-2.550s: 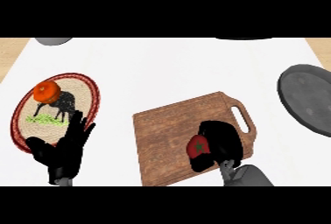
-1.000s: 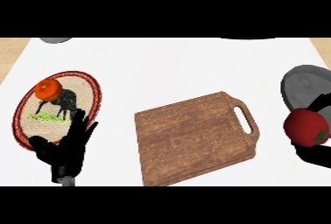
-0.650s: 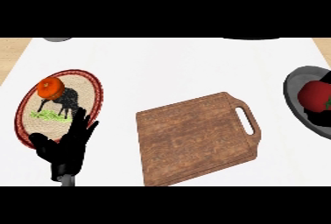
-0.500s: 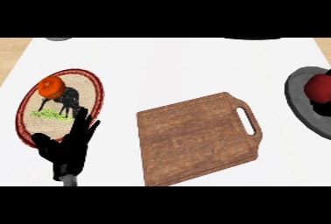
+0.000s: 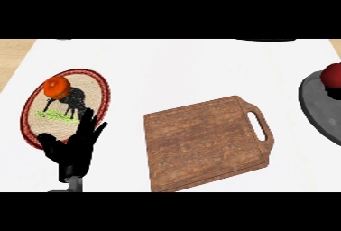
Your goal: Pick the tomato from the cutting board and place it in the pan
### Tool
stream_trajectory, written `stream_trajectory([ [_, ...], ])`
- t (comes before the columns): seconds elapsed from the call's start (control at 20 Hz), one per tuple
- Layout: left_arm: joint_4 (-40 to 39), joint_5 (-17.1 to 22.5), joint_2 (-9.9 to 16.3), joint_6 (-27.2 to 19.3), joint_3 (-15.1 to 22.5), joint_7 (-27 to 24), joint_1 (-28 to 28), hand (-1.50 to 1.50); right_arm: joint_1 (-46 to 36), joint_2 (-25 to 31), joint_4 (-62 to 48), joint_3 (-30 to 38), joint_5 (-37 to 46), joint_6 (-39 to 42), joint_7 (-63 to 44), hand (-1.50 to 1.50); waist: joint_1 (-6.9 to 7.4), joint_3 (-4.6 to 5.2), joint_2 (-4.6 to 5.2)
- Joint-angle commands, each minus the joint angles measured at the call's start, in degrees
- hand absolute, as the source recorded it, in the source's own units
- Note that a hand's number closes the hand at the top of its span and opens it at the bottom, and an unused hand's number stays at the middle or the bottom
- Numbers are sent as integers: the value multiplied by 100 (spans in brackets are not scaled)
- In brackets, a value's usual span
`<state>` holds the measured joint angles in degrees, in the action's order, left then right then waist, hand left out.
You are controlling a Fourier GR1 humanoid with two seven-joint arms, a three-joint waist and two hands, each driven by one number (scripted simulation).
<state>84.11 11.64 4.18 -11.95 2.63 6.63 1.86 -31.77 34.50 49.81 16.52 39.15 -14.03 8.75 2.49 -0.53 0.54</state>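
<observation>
The red tomato (image 5: 332, 73) shows at the right edge of the head view, over the dark grey pan (image 5: 318, 110), which is cut off by that edge. A dark sliver just under the tomato looks like part of my right hand (image 5: 335, 93); the rest of it lies outside the view. The wooden cutting board (image 5: 206, 142) lies in the middle with its handle slot toward the pan and nothing on it. My left hand (image 5: 73, 151) rests open at the lower left, fingers up.
A round plate (image 5: 99, 85) with a red rim lies at the left, with an orange fruit (image 5: 57, 86) on it. My left hand overlaps its lower edge. White counter runs between board and pan.
My right hand has carried the tomato off the cutting board to the right and over the pan, and has mostly left the view. The left hand has stayed put.
</observation>
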Motion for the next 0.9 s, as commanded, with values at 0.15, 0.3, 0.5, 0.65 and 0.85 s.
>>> stream_trajectory([
  [0.15, -123, -66, -71, 95, 211, 75, 74, 0, -580, 508, -1986, -101, 528, 347, 37, -150, 242, 26, 133],
  [0.3, -247, -34, -120, 29, 129, 109, -149, 0, -731, 349, -2579, 66, 459, -197, 785, -150, 156, 17, 127],
  [0.5, -337, -182, -141, -71, 188, 85, -143, 0, -1145, 373, -2828, 348, 234, -363, 1139, -150, 197, 7, 160],
  [0.65, 55, -20, 3, 97, 150, 236, 17, 0, -1256, 92, -2939, 866, -492, 121, 1714, -150, 189, 0, 104],
  [0.85, -99, -7, -56, -28, 28, 209, -68, 0, -1435, 268, -3112, 1634, -1397, 1009, 2243, -150, 69, -1, 109],
])
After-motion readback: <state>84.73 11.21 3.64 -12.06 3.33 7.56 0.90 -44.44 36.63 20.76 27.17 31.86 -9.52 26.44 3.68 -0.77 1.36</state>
